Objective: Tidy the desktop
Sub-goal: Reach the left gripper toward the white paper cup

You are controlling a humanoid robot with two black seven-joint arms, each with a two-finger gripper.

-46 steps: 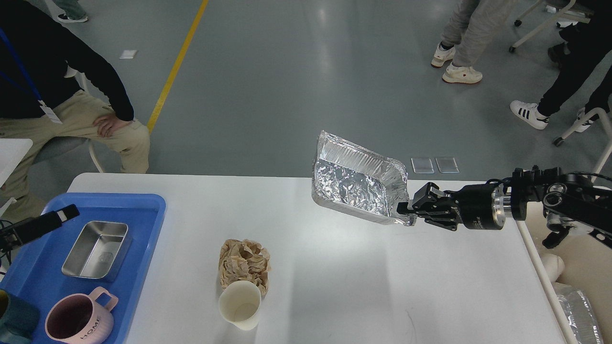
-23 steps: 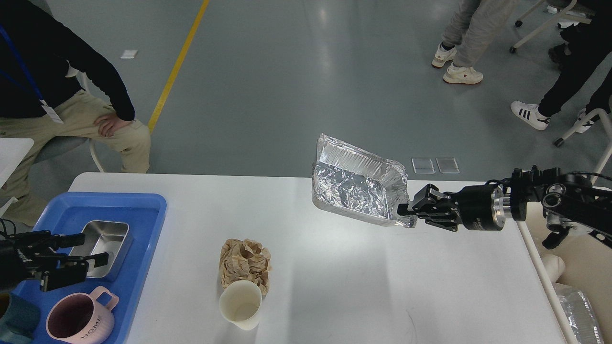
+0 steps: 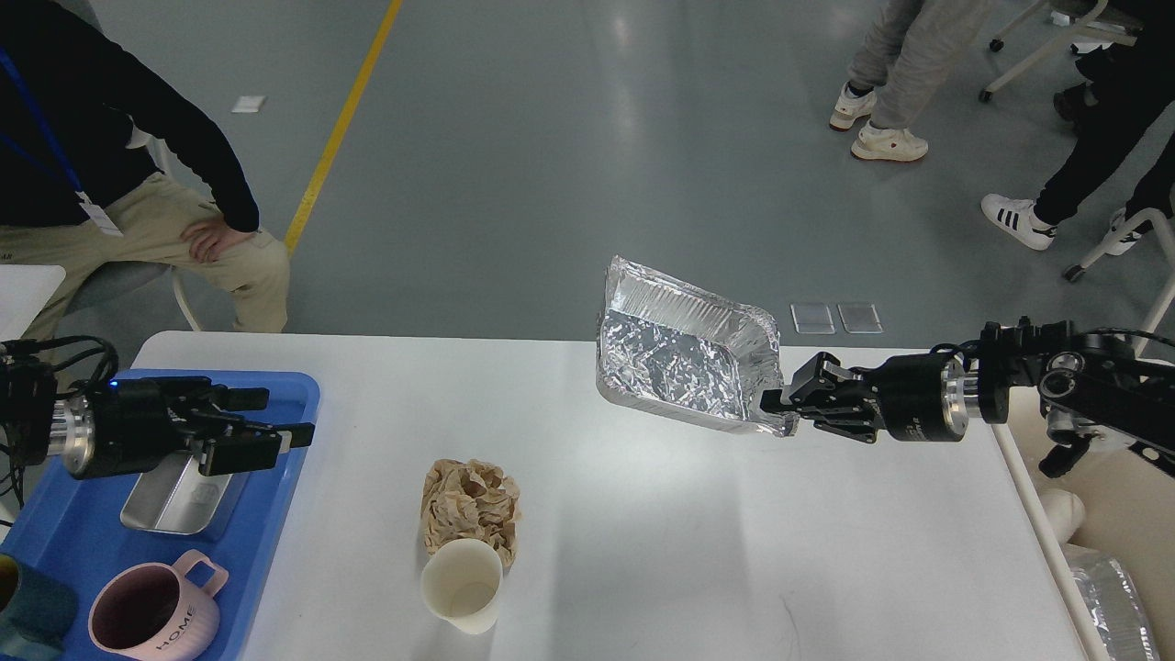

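The table [image 3: 643, 551] is white, with rounded corners, and fills the lower half of the head view from the blue tray [image 3: 64, 542] at its left end to its right edge. The right gripper [image 3: 776, 404] reaches in from the right, level with the far half of the table; its jaws are closed on the near right corner of a foil pan [image 3: 684, 363]. The pan is held clear of the table, tilted with its open side toward the camera, and its far rim projects beyond the far table edge. The left gripper [image 3: 275, 418] extends from the left over the tray; its jaws stand apart and hold nothing. Below that gripper a steel tin [image 3: 179, 500] lies in the tray, partly hidden by it. A pink mug [image 3: 151, 620] marked HOME stands in the near part of the tray, with a dark cup [image 3: 27, 615] at its left, cut by the frame edge. On the near middle of the table lies a crumpled brown paper [image 3: 468, 500], and a paper cup [image 3: 461, 585] stands upright just in front, touching or overlapping it. A seated person [image 3: 110, 174] is beyond the left end of the table
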